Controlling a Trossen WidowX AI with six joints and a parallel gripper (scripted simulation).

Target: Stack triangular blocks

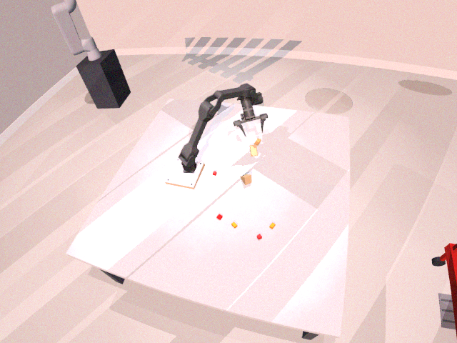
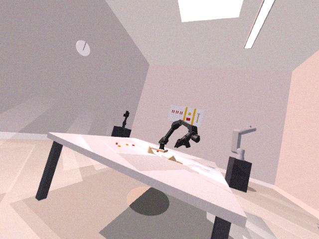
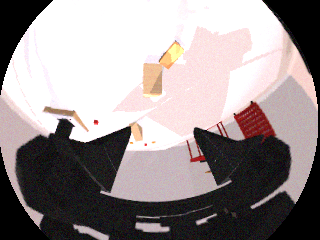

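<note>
One tan triangular block (image 1: 253,150) (image 3: 154,80) lies on the white table (image 1: 184,251), right below my gripper and clear of the fingers. It also shows in the exterior view (image 2: 173,158). The other tan triangular block (image 1: 245,179) (image 2: 151,150) (image 3: 136,132) rests apart from it, nearer the arm's base. The two blocks do not touch. My gripper (image 1: 250,127) (image 2: 179,144) (image 3: 163,130) is open wide and empty, raised above the first block.
A small oblong orange block (image 1: 257,141) (image 3: 171,55) lies right beside the first block. A red cube (image 1: 214,172) lies near the arm's base plate (image 1: 186,183). Several small red and orange cubes (image 1: 233,224) lie further forward. A red cart (image 1: 450,258) stands off the table.
</note>
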